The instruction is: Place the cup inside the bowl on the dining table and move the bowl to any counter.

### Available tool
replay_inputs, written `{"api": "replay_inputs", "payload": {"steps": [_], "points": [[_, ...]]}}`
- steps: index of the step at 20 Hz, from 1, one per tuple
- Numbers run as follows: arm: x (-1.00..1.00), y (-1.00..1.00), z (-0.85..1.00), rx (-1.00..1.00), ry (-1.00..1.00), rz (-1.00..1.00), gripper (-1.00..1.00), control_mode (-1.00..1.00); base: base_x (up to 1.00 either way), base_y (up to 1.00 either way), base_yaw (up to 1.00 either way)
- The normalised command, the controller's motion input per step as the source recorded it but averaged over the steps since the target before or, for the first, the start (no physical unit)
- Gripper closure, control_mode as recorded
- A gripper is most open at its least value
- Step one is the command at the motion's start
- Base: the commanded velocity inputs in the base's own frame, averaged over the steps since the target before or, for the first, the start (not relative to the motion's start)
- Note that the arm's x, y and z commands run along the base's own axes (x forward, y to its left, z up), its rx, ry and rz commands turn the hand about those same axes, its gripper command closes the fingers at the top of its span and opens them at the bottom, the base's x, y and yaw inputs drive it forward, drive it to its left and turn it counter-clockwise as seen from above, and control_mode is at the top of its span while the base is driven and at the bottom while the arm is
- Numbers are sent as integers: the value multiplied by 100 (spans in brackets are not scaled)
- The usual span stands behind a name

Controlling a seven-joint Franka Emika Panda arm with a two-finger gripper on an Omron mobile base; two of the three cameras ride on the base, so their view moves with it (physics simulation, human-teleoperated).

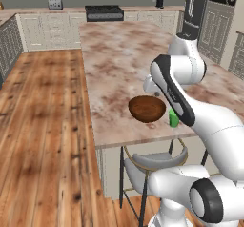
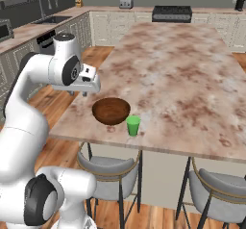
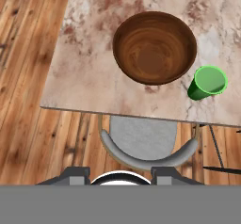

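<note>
1. Left base view: the bowl [image 1: 147,108] sits on the dining table [image 1: 119,59] near its front edge, above a stool [image 1: 155,160]. The cup [image 1: 173,118] stands upright just beside the bowl on its right, half hidden behind the robot's forearm. The hand hangs above and behind the bowl, but the arm covers the fingers, so I cannot tell from here how the claw is set.

2. Right base view: the gripper [image 2: 80,93] hovers over the table's left corner, above and to the left of the bowl [image 2: 111,110], touching nothing. The cup [image 2: 133,125] is on the far side of the bowl from the claw, close to the bowl's rim and close to the table's front edge. To reach it the hand has to pass over or around the bowl. The table top [image 2: 182,69] beyond is bare, so there is open room on that side; toward the front there is little margin before the drop to the stool [image 2: 108,168].

3. Hand view: the camera looks down on the bowl [image 3: 155,47], empty, and the cup [image 3: 205,83], mouth open upward, axis vertical, leaning away in perspective. The two finger tips [image 3: 77,173] stand partly apart with nothing between them. The cup lies right of the claw's centre line, so I judge the next move to be a shift that way, then a descent.
</note>
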Motion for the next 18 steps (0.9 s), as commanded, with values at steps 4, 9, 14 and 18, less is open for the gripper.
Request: {"api": "replay_inputs", "payload": {"steps": [4, 9, 14, 18], "points": [[7, -20, 0, 12, 3, 0, -100, -100, 0, 0, 0], [1, -5, 0, 2, 0, 0, -100, -100, 0, 0, 0], [4, 0, 0, 0, 2, 0, -100, -100, 0, 0, 0], [3, -1, 0, 0, 2, 0, -100, -100, 0, 0, 0]]}}
